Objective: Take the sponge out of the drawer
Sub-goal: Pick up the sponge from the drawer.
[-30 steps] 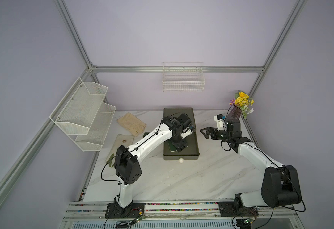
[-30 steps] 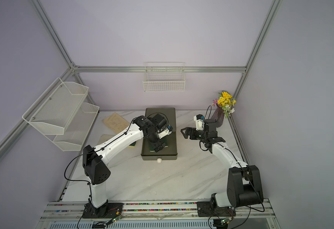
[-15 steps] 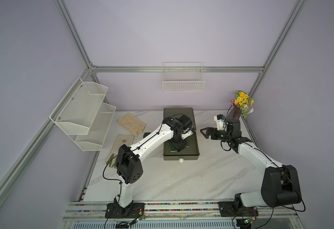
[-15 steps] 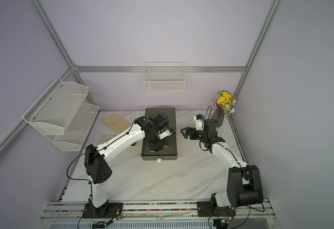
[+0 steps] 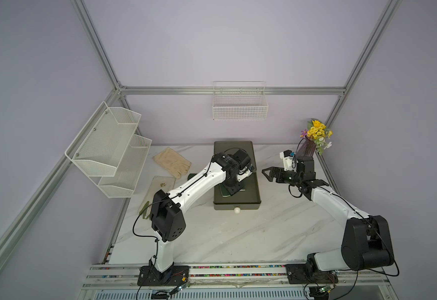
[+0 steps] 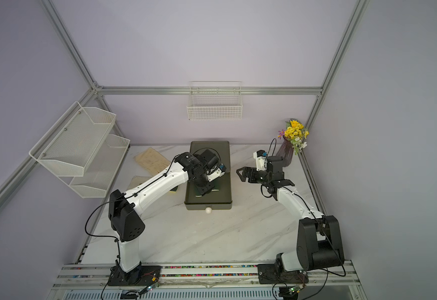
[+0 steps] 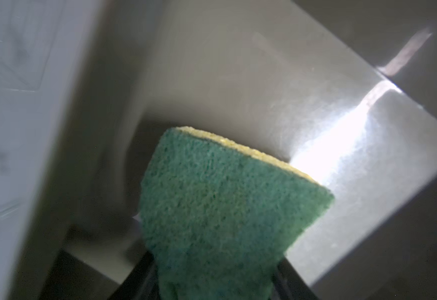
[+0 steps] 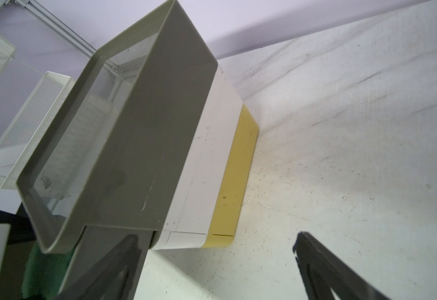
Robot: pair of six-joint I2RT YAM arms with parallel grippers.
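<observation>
Left claw (image 5: 231, 191) closer around sponge (image 7: 225, 202), both inside open drawer (image 5: 253, 194)

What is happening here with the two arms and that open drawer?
The left gripper reaches down into the open drawer and pinches the green and yellow sponge between its jaws. The sponge is not yet out of the drawer. The right gripper hangs open beside the drawer, holding nothing.
</observation>
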